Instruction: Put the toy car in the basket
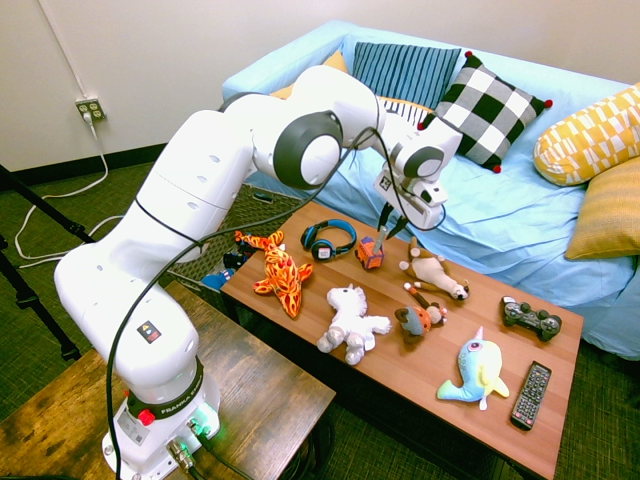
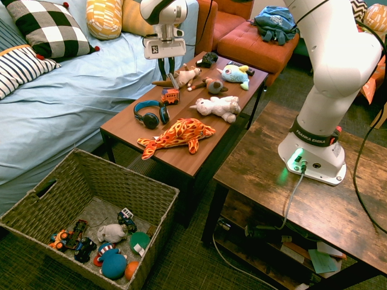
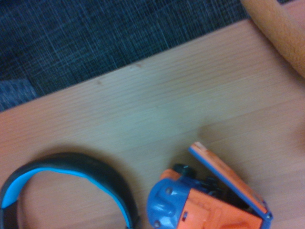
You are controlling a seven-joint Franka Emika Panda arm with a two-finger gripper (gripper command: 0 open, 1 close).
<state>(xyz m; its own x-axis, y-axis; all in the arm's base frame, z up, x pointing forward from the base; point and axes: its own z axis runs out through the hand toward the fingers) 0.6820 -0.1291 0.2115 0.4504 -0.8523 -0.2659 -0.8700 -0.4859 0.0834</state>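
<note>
Blue-covered sofa (image 1: 500, 205), dark patterned carpet (image 1: 32, 300)

Blue-and-black headphones (image 2: 147, 113) rest on the wooden table (image 1: 400, 340) near an orange flame-patterned plush (image 2: 181, 134); a white plush (image 1: 352, 322) lies near it. A dark game controller (image 1: 531, 318) sits near a remote (image 1: 531, 396); pillows (image 1: 492, 112) line the light-blue sofa (image 1: 500, 215).

— what is shown at the bottom edge?
— an orange-and-blue toy car (image 3: 205, 205) is seen there, cut off by the edge, with a hinged orange-and-blue flap (image 3: 228, 177) tilted out from it.
— and beside it?
— black-and-blue headphones (image 3: 90, 166) are seen, also cut off, laid on the wooden table (image 3: 143, 119).
— anything else?
— across the table, a tan plush limb (image 3: 281, 33) and dark blue fabric (image 3: 119, 38) are shown, slightly blurred.
</note>
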